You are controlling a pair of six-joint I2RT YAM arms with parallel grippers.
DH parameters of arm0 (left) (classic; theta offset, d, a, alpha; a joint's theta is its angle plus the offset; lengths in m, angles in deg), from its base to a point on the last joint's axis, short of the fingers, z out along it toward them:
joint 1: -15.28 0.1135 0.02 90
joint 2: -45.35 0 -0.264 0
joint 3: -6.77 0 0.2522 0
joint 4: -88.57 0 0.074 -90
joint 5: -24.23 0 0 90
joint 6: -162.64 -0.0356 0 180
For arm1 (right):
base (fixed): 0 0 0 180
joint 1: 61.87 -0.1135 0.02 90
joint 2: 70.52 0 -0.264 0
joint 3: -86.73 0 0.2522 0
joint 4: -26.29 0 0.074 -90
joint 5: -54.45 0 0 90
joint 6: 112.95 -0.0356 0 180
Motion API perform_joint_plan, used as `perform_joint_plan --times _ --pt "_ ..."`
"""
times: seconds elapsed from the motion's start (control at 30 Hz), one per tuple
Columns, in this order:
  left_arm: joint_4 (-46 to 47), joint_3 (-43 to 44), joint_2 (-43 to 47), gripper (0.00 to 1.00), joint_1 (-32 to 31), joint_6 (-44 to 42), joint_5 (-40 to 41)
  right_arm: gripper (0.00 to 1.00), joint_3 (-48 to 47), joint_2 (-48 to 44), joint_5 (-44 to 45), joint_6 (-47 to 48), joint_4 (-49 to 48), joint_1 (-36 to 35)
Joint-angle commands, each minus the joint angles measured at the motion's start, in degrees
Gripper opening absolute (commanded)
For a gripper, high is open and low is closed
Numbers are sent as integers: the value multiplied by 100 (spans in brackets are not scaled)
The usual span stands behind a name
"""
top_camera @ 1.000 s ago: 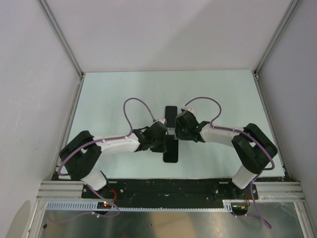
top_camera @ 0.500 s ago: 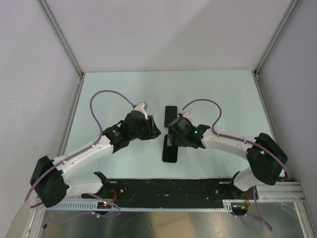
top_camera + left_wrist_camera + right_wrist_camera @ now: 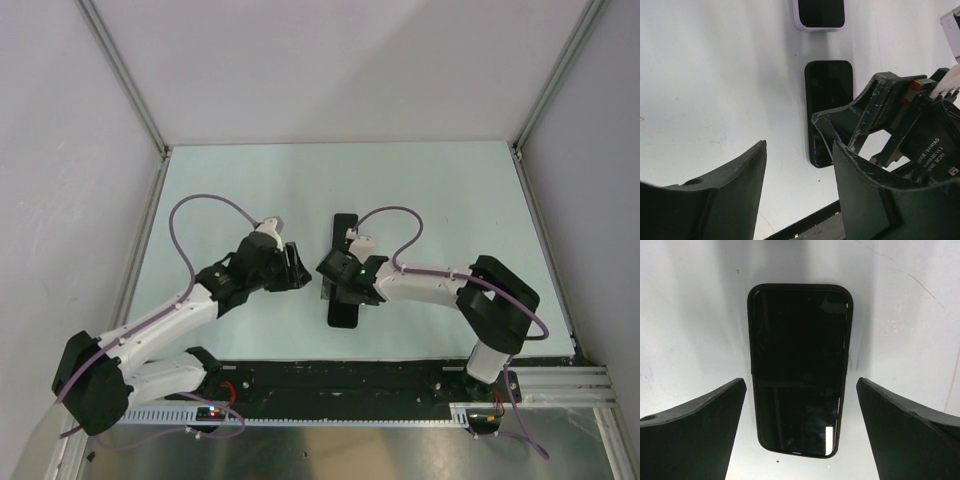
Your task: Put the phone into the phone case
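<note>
My left gripper (image 3: pixel 799 147) hangs spread, off to the left of the glossy black rectangular phone (image 3: pixel 799 370), which lies flat on the pale table (image 3: pixel 230 190). My right gripper (image 3: pixel 801 385) is nearer and hovers above it, fingers wide either side of its long axis, which points away from my bases. The left wrist view, unlike the right, shows the lilac-rimmed phone case (image 3: pixel 819 14) beyond its far end.

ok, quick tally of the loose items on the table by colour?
Black glossy rectangular slab, phone-shaped: 1
Lilac-rimmed rectangular slab with a dark face: 1
Total: 2
</note>
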Motion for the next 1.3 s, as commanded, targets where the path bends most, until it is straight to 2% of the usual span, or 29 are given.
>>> perform_joint_plan --times 0.0,0.3,0.4,0.53,0.73,0.83,0.9,1.07,1.27 --pt "75 -118 192 61 89 -184 -210 99 -351 297 356 -215 129 -97" --pt "84 -217 286 61 145 -193 -245 99 -726 754 547 -197 603 -278" --pt "85 -210 260 61 152 -193 -243 96 -860 947 632 -151 817 -362" --pt "84 -196 246 61 152 -189 -232 84 -886 1032 765 -82 1179 -408" --pt "83 -158 160 61 156 -191 -258 52 -521 504 827 213 1305 -337" --pt "86 -156 144 61 155 -199 -258 38 -173 42 732 403 1205 -106" --pt "89 -156 126 61 159 -201 -257 35 46 -233 633 590 1048 124" --pt "94 -148 69 61 155 -195 -264 32 298 -722 316 1247 483 896" --pt "105 -206 124 61 155 -158 -277 31 144 -598 -336 2203 -453 2056"
